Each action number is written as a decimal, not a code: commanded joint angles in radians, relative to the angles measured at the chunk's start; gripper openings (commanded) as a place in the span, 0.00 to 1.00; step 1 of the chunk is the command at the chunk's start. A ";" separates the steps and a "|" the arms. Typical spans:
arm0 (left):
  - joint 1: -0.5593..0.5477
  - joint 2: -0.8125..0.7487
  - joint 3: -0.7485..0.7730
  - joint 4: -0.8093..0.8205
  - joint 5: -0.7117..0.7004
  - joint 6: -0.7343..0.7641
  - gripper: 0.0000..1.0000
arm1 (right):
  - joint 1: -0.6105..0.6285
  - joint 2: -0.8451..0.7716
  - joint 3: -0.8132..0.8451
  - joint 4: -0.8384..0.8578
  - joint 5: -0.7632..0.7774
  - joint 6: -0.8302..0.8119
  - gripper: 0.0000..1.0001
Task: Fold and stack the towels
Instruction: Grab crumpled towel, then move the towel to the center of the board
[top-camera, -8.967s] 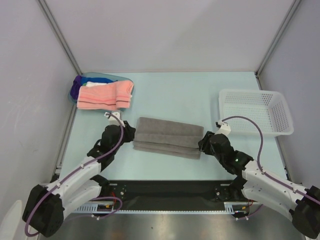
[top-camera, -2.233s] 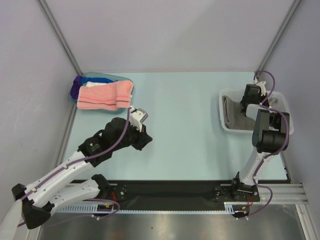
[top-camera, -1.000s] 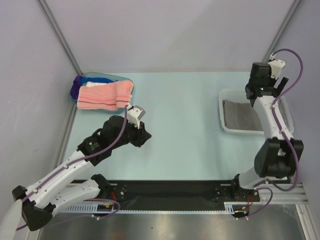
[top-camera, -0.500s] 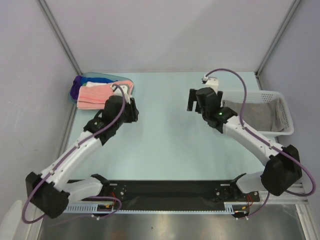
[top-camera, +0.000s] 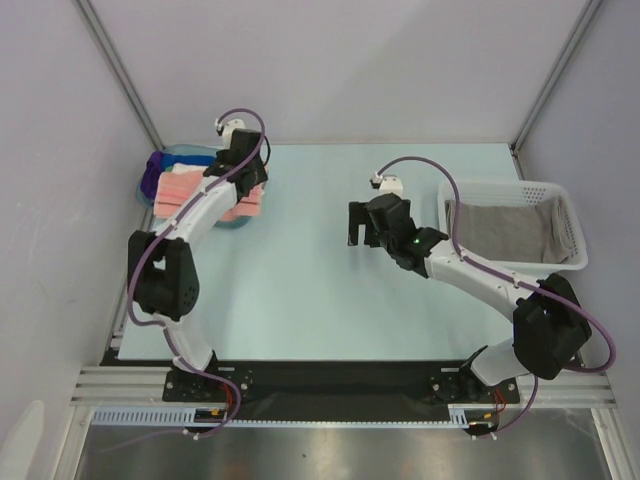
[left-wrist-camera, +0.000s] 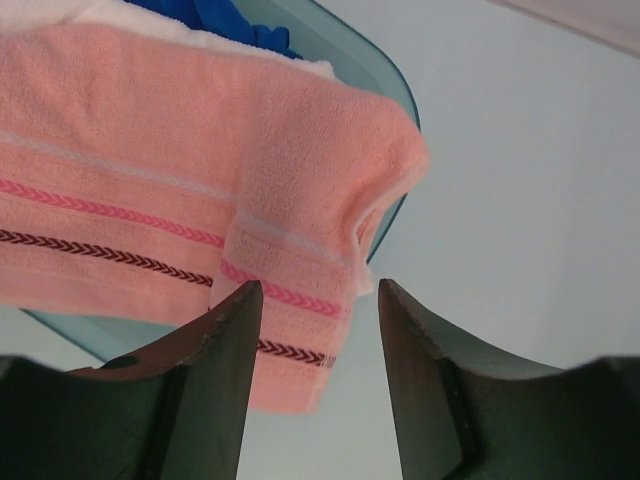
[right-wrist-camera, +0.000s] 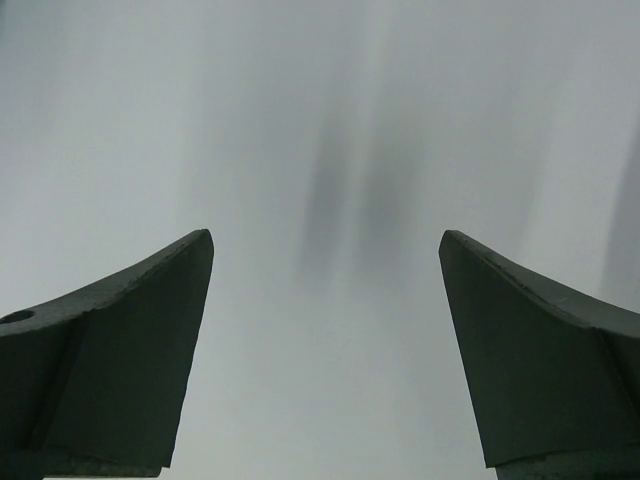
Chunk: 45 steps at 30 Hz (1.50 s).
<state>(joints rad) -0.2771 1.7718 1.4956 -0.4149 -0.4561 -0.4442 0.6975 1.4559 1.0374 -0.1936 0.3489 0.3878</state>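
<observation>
A salmon pink towel with dark and pink stripes lies on top of the pile in the blue tub, one corner hanging over the rim. Blue and white towels show beneath it, and a purple one at the tub's far side. My left gripper hovers open just above that hanging corner, touching nothing. A grey towel lies in the white basket. My right gripper stands wide open over bare table, holding nothing.
The tub's translucent rim curves past the pink corner. The basket stands at the right edge beside a frame post; another post rises behind the tub. Pale blue table lies between the arms.
My left arm has swung back over the tub and its jaws have widened. My right arm has drawn leftward away from the basket, leaving the grey towel inside.
</observation>
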 joint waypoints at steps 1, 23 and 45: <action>0.025 0.064 0.098 -0.039 -0.067 -0.028 0.56 | 0.010 -0.042 -0.019 0.063 -0.018 0.008 0.99; 0.062 0.210 0.198 -0.033 0.049 -0.018 0.43 | 0.011 -0.058 -0.056 0.066 0.007 -0.006 0.99; -0.189 -0.135 0.089 0.165 -0.148 0.168 0.00 | 0.013 -0.045 -0.022 0.074 0.012 -0.024 0.99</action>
<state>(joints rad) -0.3492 1.7802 1.5955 -0.3847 -0.5083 -0.3550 0.7040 1.4208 0.9783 -0.1509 0.3428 0.3801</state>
